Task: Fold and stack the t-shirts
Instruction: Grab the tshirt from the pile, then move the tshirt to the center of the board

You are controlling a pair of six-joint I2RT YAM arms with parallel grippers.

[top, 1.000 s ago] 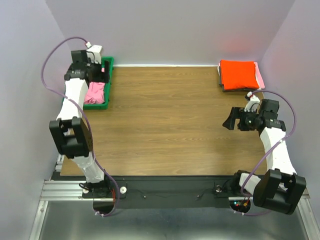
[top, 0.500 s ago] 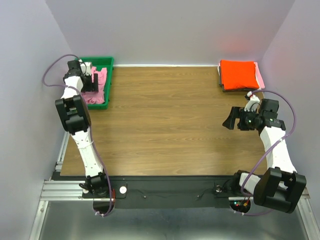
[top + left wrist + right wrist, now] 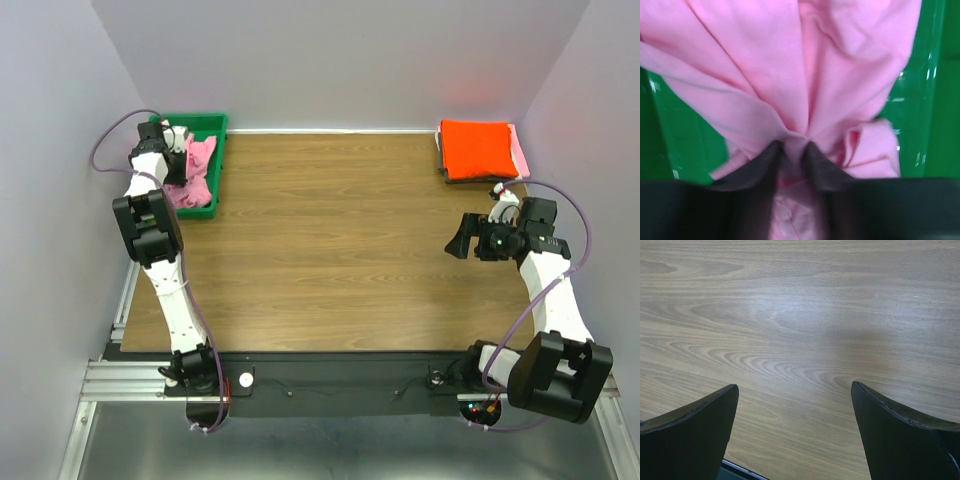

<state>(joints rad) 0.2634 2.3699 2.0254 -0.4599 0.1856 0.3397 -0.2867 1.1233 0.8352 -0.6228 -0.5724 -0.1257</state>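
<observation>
A crumpled pink t-shirt (image 3: 195, 170) lies in the green tray (image 3: 216, 128) at the far left of the table. My left gripper (image 3: 178, 160) reaches into the tray and is shut on a bunched fold of the pink t-shirt (image 3: 805, 75); its dark fingers (image 3: 760, 167) pinch the cloth between them. At the far right a folded orange-red t-shirt (image 3: 478, 147) tops a stack, with a paler pink one (image 3: 520, 155) and a dark one showing beneath. My right gripper (image 3: 458, 240) hovers open over bare wood, its fingers (image 3: 695, 425) wide apart.
The green tray's wall (image 3: 675, 145) surrounds the pink cloth on both sides. The wooden table (image 3: 340, 240) spreads between tray and stack. Walls close in the left, far and right sides.
The left arm stretched out to the tray, lowered its gripper into it and shut its fingers on the pink t-shirt. The right arm has held still.
</observation>
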